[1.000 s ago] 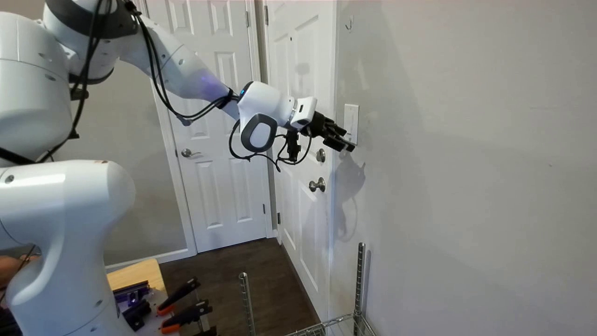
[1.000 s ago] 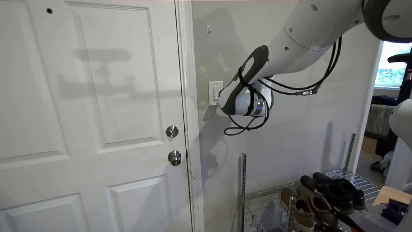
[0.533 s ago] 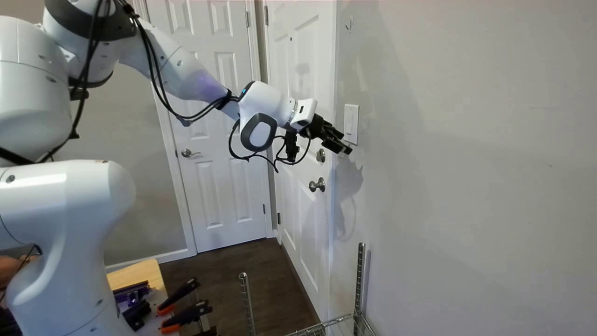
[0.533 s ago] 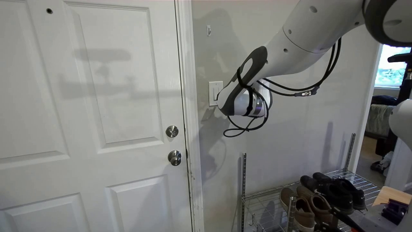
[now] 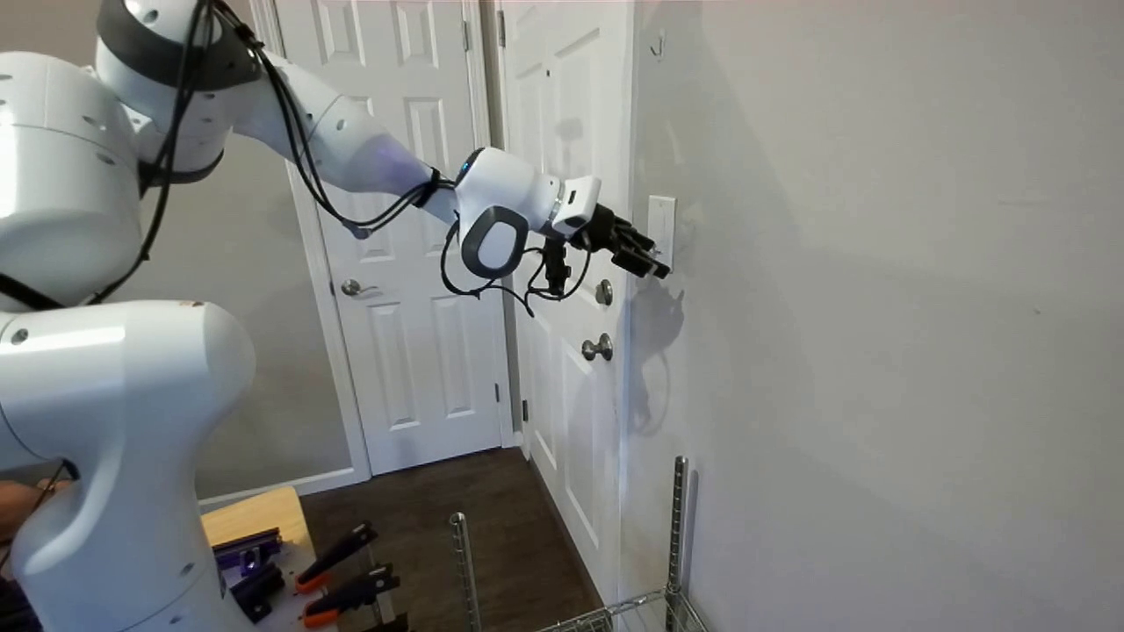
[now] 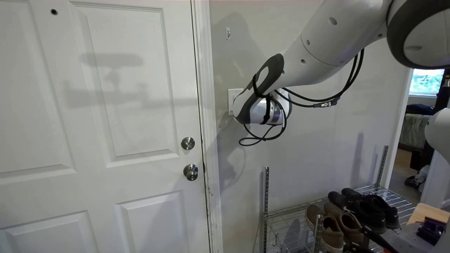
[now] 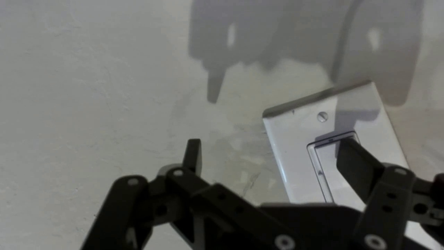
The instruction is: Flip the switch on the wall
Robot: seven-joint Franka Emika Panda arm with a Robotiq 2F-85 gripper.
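Note:
The switch [image 5: 662,219] is a white upright plate with a flat rectangular rocker, fixed to the light-gray wall [image 5: 878,351]. It also shows in an exterior view [image 6: 232,96], partly hidden behind my wrist, and tilted in the wrist view [image 7: 295,146]. My black gripper [image 5: 655,262] is at the plate's lower part. In the wrist view my gripper [image 7: 270,152] is open with nothing between its fingers. Its right fingertip overlaps one end of the rocker; I cannot tell whether it touches. Its left fingertip is over bare wall. The plate's other end is hidden behind the gripper.
A white door [image 6: 133,105] with a round knob [image 6: 191,172] and a deadbolt [image 6: 188,143] is beside the switch. A small hook [image 6: 228,33] is above it. A wire rack [image 6: 291,214] with shoes and upright posts stands below along the wall.
My gripper moved slightly down and back from the wall, then up and toward the wall again. In an exterior view the wrist shifted toward the door and covers more of the switch.

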